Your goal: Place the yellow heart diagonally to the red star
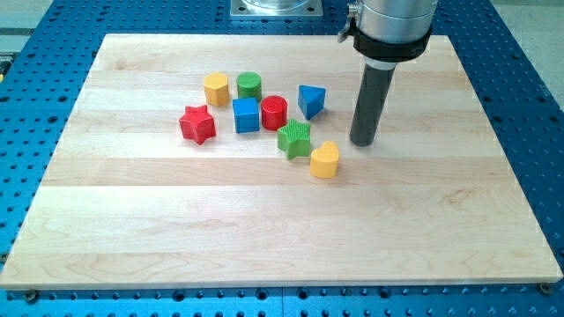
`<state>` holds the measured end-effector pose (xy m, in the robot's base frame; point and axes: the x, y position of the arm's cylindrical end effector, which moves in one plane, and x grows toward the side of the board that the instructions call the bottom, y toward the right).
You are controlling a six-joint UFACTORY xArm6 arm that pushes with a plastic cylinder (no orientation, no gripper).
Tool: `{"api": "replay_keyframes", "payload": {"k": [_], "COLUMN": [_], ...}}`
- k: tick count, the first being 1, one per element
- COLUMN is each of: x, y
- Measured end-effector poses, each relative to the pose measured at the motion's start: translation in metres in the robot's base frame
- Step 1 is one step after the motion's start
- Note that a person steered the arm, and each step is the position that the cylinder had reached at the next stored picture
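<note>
The yellow heart [324, 160] lies on the wooden board, just right of centre. The red star [198, 124] lies well to its left and a little higher. My tip [363, 142] rests on the board just up and to the right of the yellow heart, a small gap apart from it. A green star [295, 138] sits touching or nearly touching the heart's upper left.
A cluster lies between the star and the heart: blue cube [247, 115], red cylinder [274, 113], blue triangle [311, 100], green cylinder [249, 86], yellow hexagon-like block [216, 89]. The wooden board [282, 238] lies on a blue perforated table.
</note>
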<state>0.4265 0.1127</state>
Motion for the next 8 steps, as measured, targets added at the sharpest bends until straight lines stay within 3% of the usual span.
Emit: {"api": "replay_keyframes", "payload": {"k": [2,4,6,8], "x": [0.012,0.055,0.089,0.09], "y": [-0.018,-0.042,-0.011,-0.088]}}
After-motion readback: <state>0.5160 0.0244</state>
